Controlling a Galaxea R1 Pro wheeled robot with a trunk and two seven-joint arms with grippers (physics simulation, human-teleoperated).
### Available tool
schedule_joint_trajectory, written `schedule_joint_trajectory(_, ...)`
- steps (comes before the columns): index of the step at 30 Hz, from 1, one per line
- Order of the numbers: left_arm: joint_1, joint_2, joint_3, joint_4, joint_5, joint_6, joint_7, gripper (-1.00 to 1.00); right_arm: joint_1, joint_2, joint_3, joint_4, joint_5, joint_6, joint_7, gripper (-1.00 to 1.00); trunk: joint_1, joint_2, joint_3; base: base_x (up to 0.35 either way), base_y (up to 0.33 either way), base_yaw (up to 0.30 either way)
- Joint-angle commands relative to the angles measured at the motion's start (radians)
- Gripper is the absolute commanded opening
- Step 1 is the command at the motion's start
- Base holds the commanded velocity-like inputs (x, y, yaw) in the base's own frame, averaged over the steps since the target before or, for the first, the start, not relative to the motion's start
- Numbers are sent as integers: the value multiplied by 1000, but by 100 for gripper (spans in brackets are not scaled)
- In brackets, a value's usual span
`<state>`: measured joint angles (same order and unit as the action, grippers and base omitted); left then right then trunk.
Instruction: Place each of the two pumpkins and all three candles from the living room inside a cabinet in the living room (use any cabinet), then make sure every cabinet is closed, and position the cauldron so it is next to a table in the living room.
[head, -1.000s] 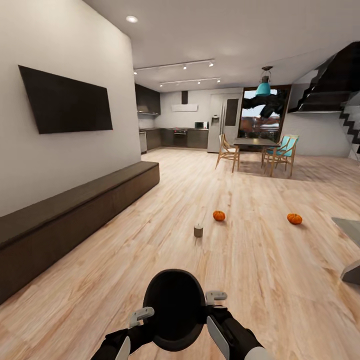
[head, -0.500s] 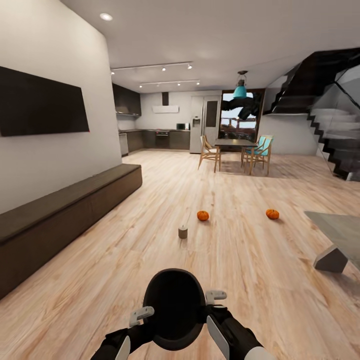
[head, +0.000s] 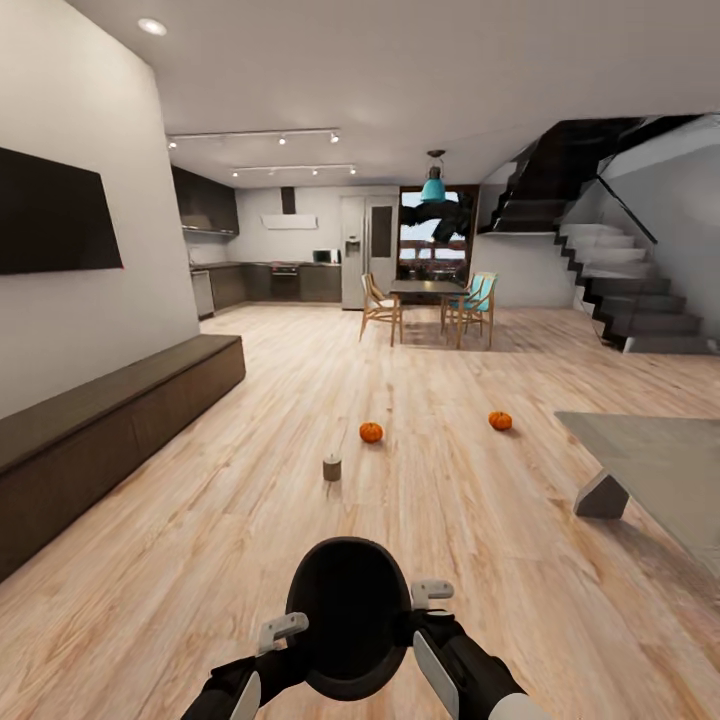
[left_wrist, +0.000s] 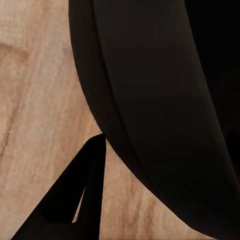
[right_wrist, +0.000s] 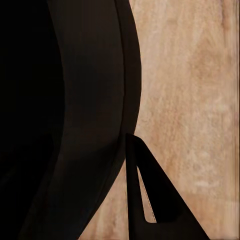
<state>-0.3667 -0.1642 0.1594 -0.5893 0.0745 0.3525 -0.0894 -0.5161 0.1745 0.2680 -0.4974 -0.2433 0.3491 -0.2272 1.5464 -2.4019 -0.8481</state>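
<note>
A light wood plank floor (head: 480, 500) runs through the living room toward a kitchen and a dark dining table (head: 428, 288) with wooden chairs at the back. One black cauldron (head: 348, 615), round-bellied with a wide dark mouth, is held low at the robot's front between the left tool (head: 283, 629) and the right tool (head: 432, 594), one at each side. In both wrist views a dark finger (left_wrist: 80, 200) lies along the pot's curved black wall (right_wrist: 85, 125); I cannot tell whether either tool is clamped. Ahead on the floor stands one squat olive-grey candle (head: 331, 467), with two small orange pumpkins beyond: the nearer pumpkin (head: 371, 432) close to the candle, the farther pumpkin (head: 500, 421) well apart to the right. The long dark-brown cabinet (head: 110, 420) lines the left wall under a wall TV (head: 50, 212); its fronts look closed. The grey tabletop (head: 660, 470) stands at right, a staircase (head: 620, 290) behind.
</note>
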Motion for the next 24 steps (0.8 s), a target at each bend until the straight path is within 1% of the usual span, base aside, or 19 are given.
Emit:
schedule_joint_trajectory(1,0,1,2,0,-1,0,2,-100,-1,0,-3,-12,4,-1,2,-100,0,0,1,0,0,-265)
schedule_joint_trajectory(24,0,2,2,0,-1,0,2,-100,-1,0,-3,-12,4,-1,2,-100,0,0,16,0,0,-265)
